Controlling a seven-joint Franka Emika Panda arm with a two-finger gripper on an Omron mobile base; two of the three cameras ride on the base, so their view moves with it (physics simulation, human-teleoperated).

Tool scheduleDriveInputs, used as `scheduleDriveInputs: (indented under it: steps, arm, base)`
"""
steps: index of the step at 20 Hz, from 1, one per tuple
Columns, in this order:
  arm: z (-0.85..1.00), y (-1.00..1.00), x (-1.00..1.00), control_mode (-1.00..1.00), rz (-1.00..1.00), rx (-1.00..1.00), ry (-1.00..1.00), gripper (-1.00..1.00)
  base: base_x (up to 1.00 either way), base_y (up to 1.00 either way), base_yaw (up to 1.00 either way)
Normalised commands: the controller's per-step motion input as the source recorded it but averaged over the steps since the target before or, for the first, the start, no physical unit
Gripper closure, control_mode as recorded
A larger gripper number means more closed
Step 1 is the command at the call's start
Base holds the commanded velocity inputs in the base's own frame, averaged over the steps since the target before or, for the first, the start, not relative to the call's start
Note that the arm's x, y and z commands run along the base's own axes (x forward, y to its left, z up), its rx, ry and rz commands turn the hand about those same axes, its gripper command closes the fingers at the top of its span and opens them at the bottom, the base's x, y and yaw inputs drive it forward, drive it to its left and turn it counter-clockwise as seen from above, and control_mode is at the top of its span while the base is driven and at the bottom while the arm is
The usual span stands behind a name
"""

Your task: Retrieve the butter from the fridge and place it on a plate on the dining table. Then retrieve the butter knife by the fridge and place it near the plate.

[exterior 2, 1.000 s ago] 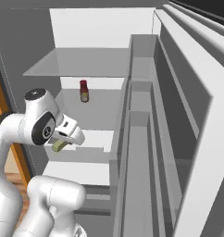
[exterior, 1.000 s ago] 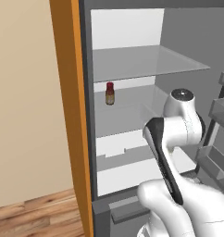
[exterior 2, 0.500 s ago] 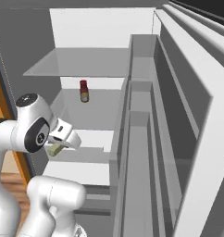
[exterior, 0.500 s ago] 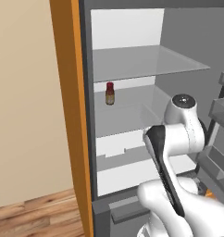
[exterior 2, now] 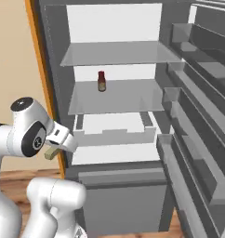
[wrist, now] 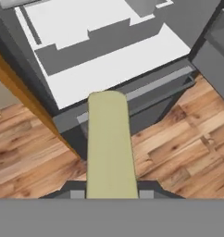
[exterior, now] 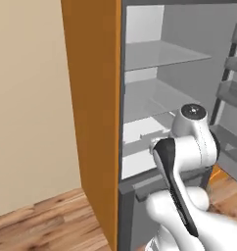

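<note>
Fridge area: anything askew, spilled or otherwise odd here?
Nothing spilled or damaged. The fridge stands open with its door swung wide, expected mid-task. A small brown bottle stands upright on a glass shelf. The tool holds the butter straight, over the wooden floor.

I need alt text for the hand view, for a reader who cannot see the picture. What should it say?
The gripper holds the pale-yellow butter, which sticks out lengthwise from between its fingertips. Beyond the butter is the open fridge, with its white interior floor and a grey drawer front, and below it a wooden floor.
</note>
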Motion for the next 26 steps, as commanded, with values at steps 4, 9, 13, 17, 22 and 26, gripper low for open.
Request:
scheduleDriveInputs:
  steps: [4, 9, 13, 17, 22, 26]
  arm:
    - [0.0, 0.0, 0.0, 1.0, 0.0, 0.0, 0.0, 1.0]
    - [0.0, 0.0, 0.0, 1.0, 0.0, 0.0, 0.0, 1.0]
    - [0.0, 0.0, 0.0, 1.0, 0.0, 0.0, 0.0, 1.0]
    - [0.0, 0.0, 0.0, 1.0, 0.0, 0.0, 0.0, 1.0]
    - [0.0, 0.0, 0.0, 1.0, 0.0, 0.0, 0.0, 1.0]
    - [0.0, 0.0, 0.0, 1.0, 0.0, 0.0, 0.0, 1.0]
  base:
    - [-0.77, 0.79, -0.64]
    - [-0.89, 0.76, -0.67]
    - [-0.82, 0.35, -0.85]
    - [-0.77, 0.31, -0.78]
    - [-0.68, 0.19, -0.68]
    - [-0.51, 0.22, -0.66]
